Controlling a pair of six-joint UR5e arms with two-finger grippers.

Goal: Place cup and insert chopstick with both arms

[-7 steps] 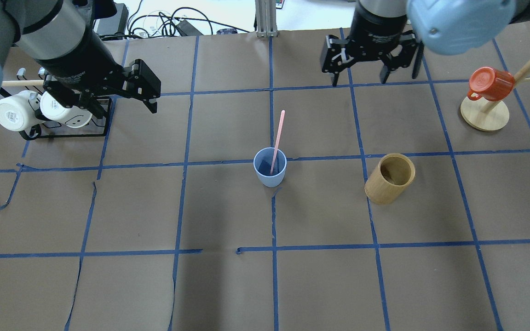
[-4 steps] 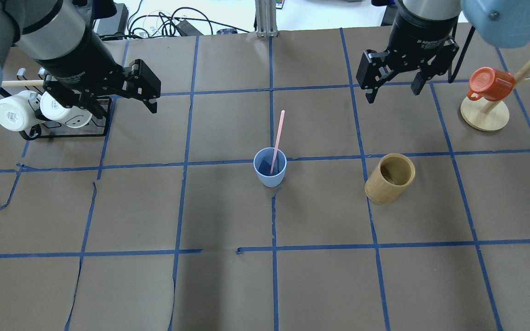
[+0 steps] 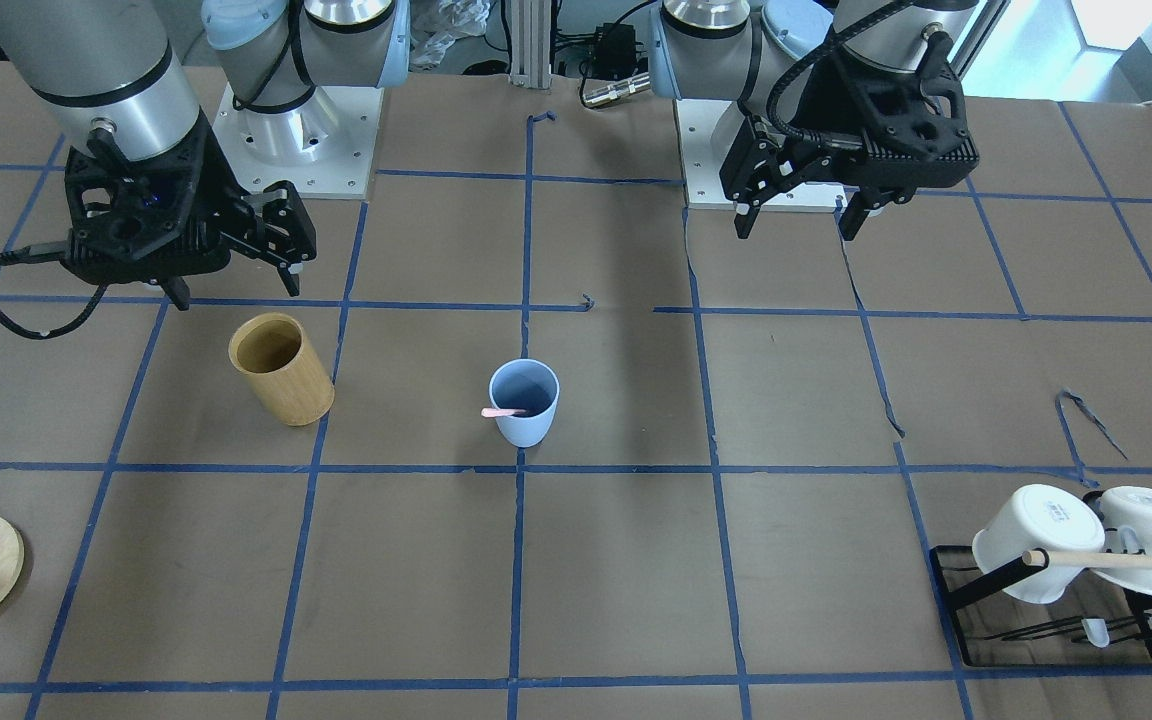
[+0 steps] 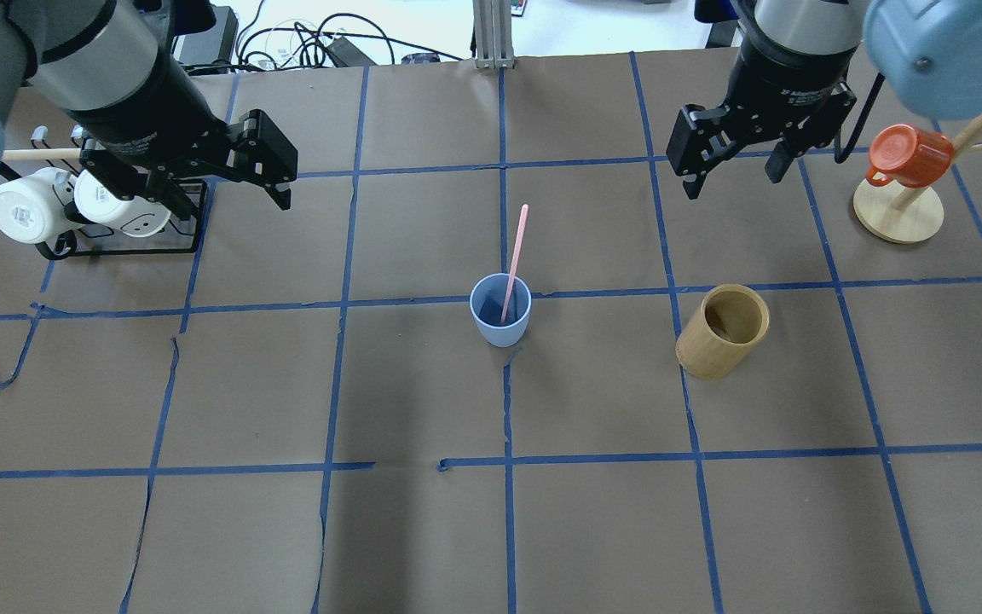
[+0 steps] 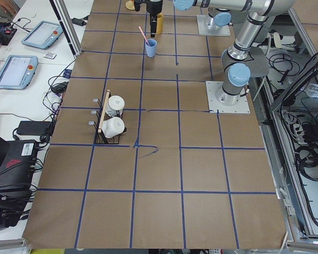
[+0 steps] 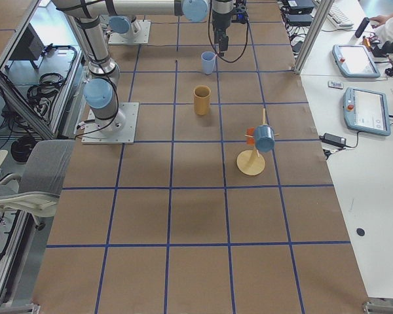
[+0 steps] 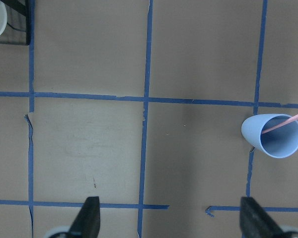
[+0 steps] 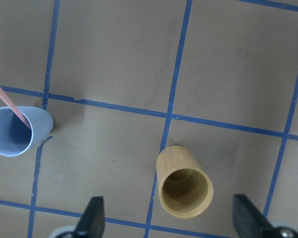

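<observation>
Blue cup [image 4: 500, 320] upright mid-table, pink chopstick [image 4: 515, 256] inside it, long axis steep. Left gripper [image 3: 796, 218] and right gripper [image 4: 734, 175] flank it, jaws spread, empty; neither clearly nearer.

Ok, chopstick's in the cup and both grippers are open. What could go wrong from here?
The chopstick leans far out of the cup, so a passing arm could catch it and tip the cup. The right gripper hangs near the red mug; a wide swing might knock it off.
</observation>
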